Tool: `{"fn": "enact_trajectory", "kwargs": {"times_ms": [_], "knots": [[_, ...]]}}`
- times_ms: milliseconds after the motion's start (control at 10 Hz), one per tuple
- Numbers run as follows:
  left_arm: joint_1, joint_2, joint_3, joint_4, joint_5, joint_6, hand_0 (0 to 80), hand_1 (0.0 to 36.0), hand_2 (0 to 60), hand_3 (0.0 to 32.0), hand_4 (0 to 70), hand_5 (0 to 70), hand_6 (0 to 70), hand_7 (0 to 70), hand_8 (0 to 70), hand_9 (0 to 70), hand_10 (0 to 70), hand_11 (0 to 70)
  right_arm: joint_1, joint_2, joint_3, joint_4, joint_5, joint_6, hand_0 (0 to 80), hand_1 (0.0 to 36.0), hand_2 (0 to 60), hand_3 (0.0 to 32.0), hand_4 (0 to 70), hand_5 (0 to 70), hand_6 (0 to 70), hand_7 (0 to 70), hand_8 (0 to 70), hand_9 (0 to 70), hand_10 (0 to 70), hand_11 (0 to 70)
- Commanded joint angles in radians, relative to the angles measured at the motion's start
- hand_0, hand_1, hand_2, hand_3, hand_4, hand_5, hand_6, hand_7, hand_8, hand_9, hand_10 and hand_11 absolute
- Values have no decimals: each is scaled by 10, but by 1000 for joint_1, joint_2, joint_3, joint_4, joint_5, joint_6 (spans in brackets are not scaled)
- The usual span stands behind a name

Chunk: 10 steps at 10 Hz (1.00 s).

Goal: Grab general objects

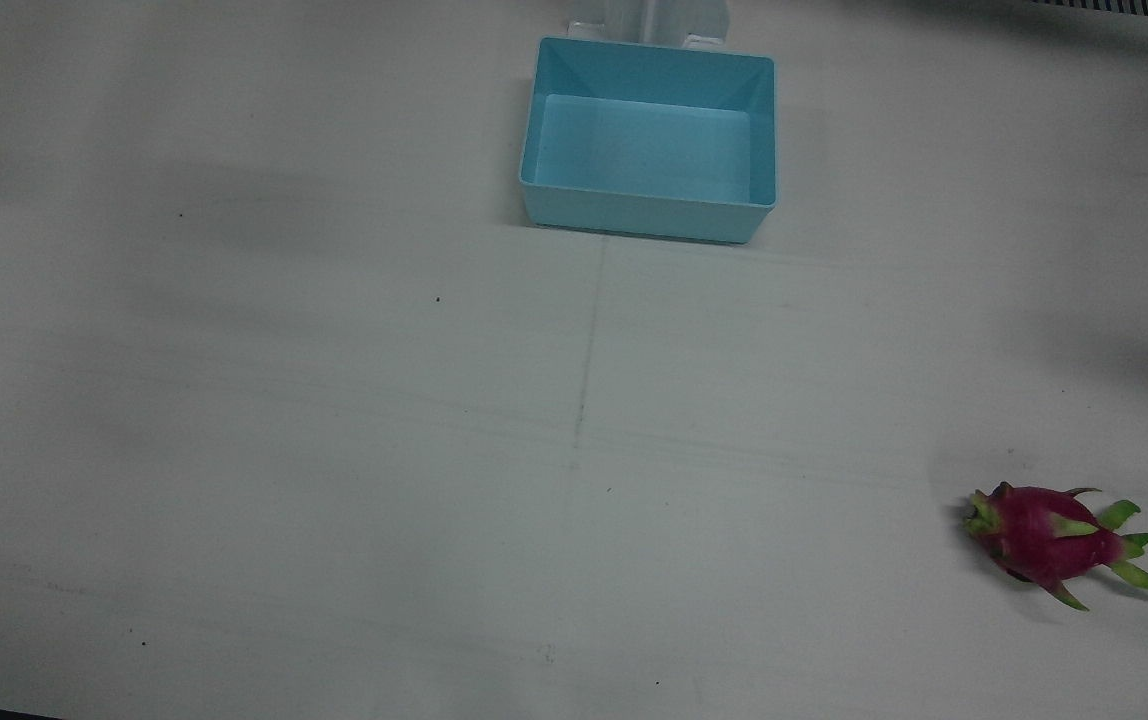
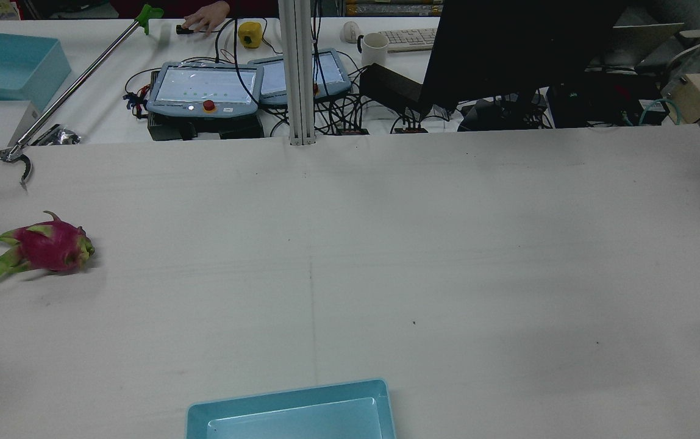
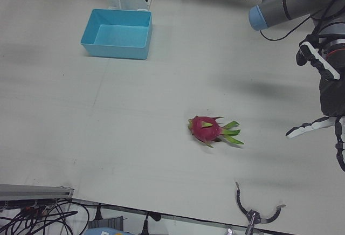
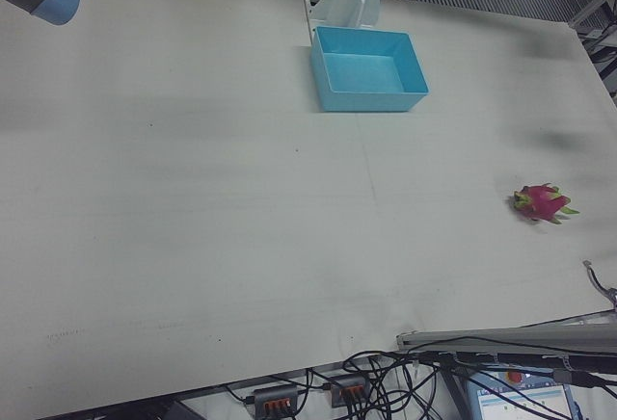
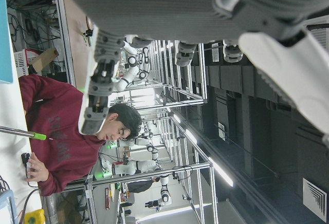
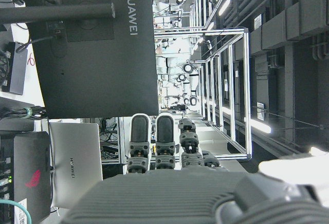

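The dragon fruit (image 3: 207,129) lies on its side on the table's (image 1: 334,450) left half, well clear of the empty blue bin (image 1: 649,140). The left hand (image 3: 329,92) hangs above and beside it, fingers spread, holding nothing, apparently poised for approach. The right hand (image 6: 175,183) is raised, fingers extended and empty, likely parked clear.

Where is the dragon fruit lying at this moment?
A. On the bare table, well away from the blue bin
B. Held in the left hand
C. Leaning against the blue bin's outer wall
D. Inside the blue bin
A: the dragon fruit lies alone on the table, far from the empty blue bin, and the left hand hangs beside it holding nothing.
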Motion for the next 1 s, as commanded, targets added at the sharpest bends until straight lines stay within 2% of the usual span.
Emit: {"fn": "enact_trajectory", "kwargs": {"times_ms": [0, 100, 199, 299, 398, 498, 597, 697, 797, 896], "knots": [[5, 10, -18, -69, 33, 118, 504, 99, 0, 320, 0, 165, 0, 190, 20, 24, 0, 0, 0, 0, 0, 0, 0, 0, 0, 0, 0, 0, 0, 0, 0, 0, 0, 0, 0, 0], [8, -3, -95, 34, 111, 256, 508, 100, 0, 312, 0, 180, 0, 199, 25, 25, 0, 0, 0, 0, 0, 0, 1, 0, 0, 0, 0, 0, 0, 0, 0, 0, 0, 0, 0, 0], [8, -22, -173, 120, 139, 368, 500, 94, 0, 276, 0, 152, 0, 194, 33, 24, 0, 0, 0, 0, 0, 0, 0, -1, 0, 0, 0, 0, 0, 0, 0, 0, 0, 0, 0, 0], [11, -44, -231, 203, 153, 468, 503, 104, 0, 268, 0, 99, 0, 165, 33, 19, 0, 0, 0, 0, 0, 0, 1, 0, 0, 0, 0, 0, 0, 0, 0, 0, 0, 0, 0, 0], [19, -67, -258, 304, 153, 629, 505, 127, 0, 320, 0, 55, 0, 128, 24, 11, 0, 0, 0, 0, 0, 0, 1, 0, 0, 0, 0, 0, 0, 0, 0, 0, 0, 0, 0, 0], [54, -120, -281, 414, 143, 797, 460, 91, 0, 320, 0, 0, 0, 93, 2, 4, 0, 0, 0, 0, 0, 0, 0, 0, 0, 0, 0, 0, 0, 0, 0, 0, 0, 0, 0, 0], [78, -185, -281, 478, 137, 876, 445, 86, 0, 320, 0, 0, 0, 75, 0, 1, 0, 0, 0, 0, 0, 0, 1, 0, 0, 0, 0, 0, 0, 0, 0, 0, 0, 0, 0, 0], [153, -238, -257, 519, 115, 885, 452, 105, 0, 320, 0, 29, 0, 61, 0, 0, 0, 0, 0, 0, 0, 0, 1, 0, 0, 0, 0, 0, 0, 0, 0, 0, 0, 0, 0, 0], [236, -250, -209, 540, 73, 895, 429, 92, 0, 320, 0, 10, 0, 69, 0, 0, 0, 0, 0, 0, 0, 0, 1, 0, 0, 0, 0, 0, 0, 0, 0, 0, 0, 0, 0, 0], [279, -248, -186, 538, 68, 961, 423, 84, 0, 320, 0, 0, 0, 58, 0, 0, 0, 0, 0, 0, 0, 0, 1, 0, 0, 0, 0, 0, 0, 0, 0, 0, 0, 0, 0, 0]]}}
